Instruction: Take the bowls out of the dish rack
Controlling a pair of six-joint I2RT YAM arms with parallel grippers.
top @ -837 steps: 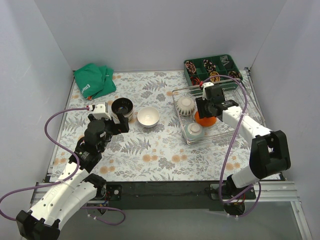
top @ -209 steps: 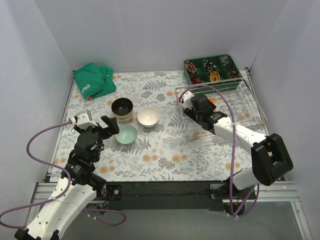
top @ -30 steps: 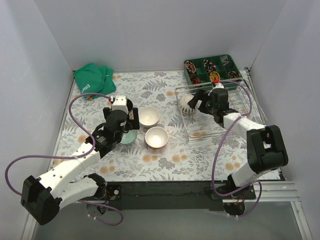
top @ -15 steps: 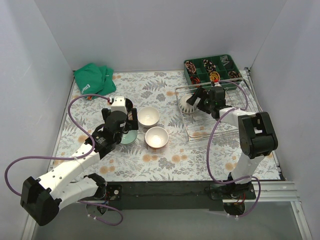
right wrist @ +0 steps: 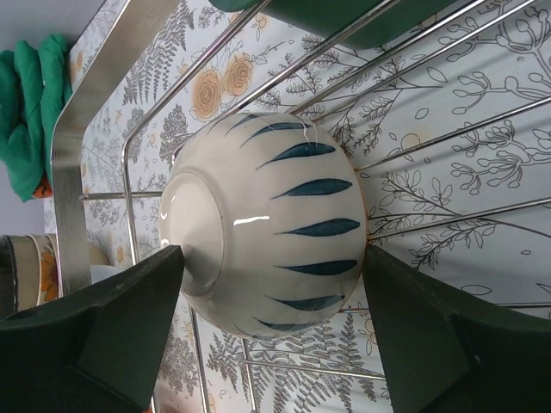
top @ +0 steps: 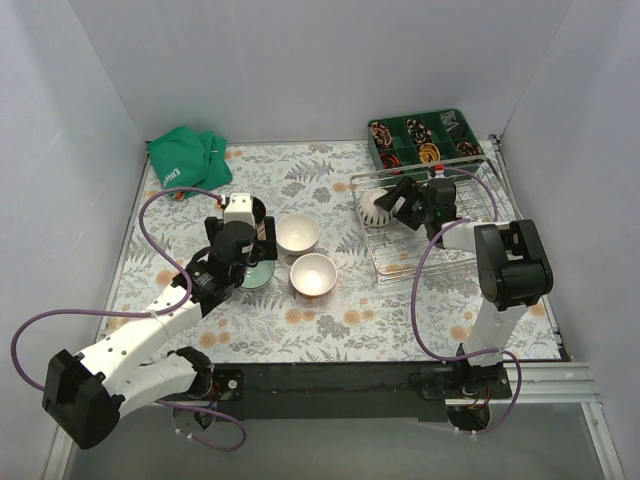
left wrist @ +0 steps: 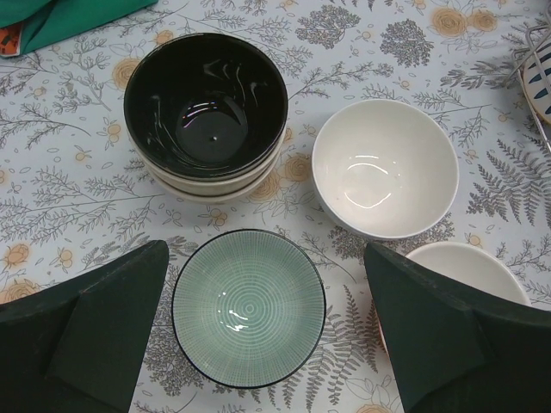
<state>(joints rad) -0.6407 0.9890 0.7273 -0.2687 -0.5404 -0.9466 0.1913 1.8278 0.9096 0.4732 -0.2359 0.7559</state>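
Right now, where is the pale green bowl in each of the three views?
Top external: pale green bowl left of centre, partly hidden.
Left wrist: pale green bowl at bottom centre.
Right wrist: not in it.
Shared landmark: green cloth, far left in top external, top-left corner in left wrist, left edge in right wrist.

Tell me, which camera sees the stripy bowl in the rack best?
Right wrist view: the stripy bowl fills it, base and blue stripes clear. The top view shows it small and far. The left wrist view catches only a sliver.
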